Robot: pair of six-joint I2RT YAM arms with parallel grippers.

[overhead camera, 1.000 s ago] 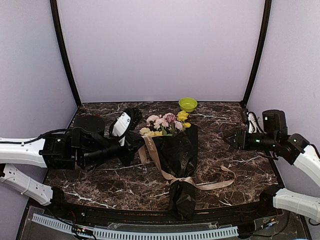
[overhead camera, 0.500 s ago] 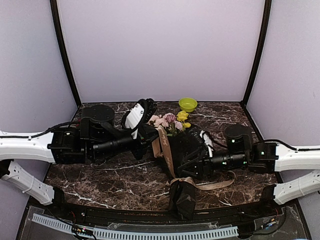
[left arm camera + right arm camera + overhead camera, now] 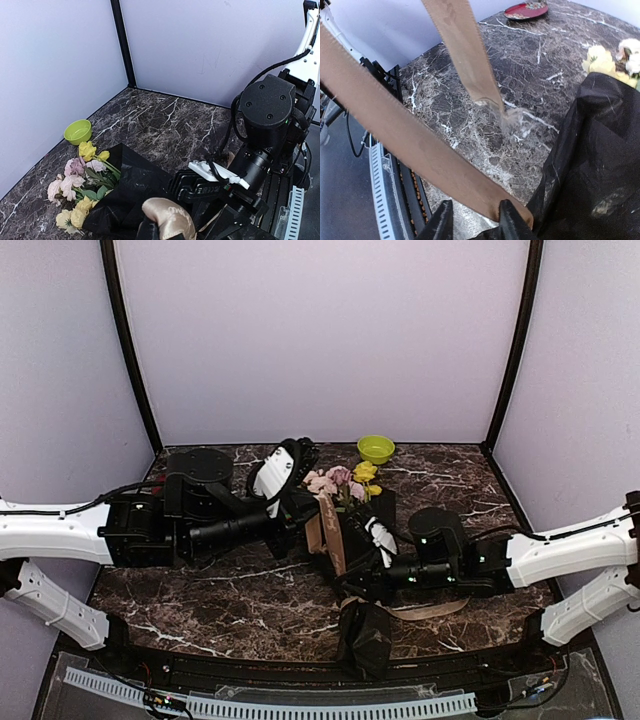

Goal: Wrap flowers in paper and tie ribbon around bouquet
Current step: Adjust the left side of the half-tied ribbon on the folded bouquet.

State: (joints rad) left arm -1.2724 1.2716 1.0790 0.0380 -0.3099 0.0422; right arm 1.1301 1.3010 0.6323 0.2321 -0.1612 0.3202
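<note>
Your left arm reaches in high from the left, and your left gripper (image 3: 312,508) sits just left of the bouquet's (image 3: 356,512) upper end. Its claw is pressed together and appears to be pinching the ribbon (image 3: 331,536). In the left wrist view, a bunched beige fold lies at the very bottom edge, though the fingertips are mostly out of frame there. From that grip two strands of ribbon run down across the black paper (image 3: 364,638) toward its narrowed neck.

The bouquet lies on the marbled table (image 3: 200,590). The flowers (image 3: 335,483) point toward the back wall and the paper's narrow tail points toward the near edge. Pink and yellow heads stick out of the wide end. A green bowl (image 3: 376,449) stands behind them near the back wall, clear of the blooms.

Your right arm comes in from the right, low over the bouquet's lower half. In the right wrist view, your right gripper (image 3: 476,220) has its claw spread, with the two dark fingers (image 3: 442,222) standing apart. A flat band of ribbon slants down into the gap and ends at the finger next to the paper. You cannot tell from here whether it touches that finger. A second strand hangs above the tabletop, and a red dish (image 3: 525,10) sits at the far edge of that view. A loose ribbon tail lies on the table under your right arm.
</note>
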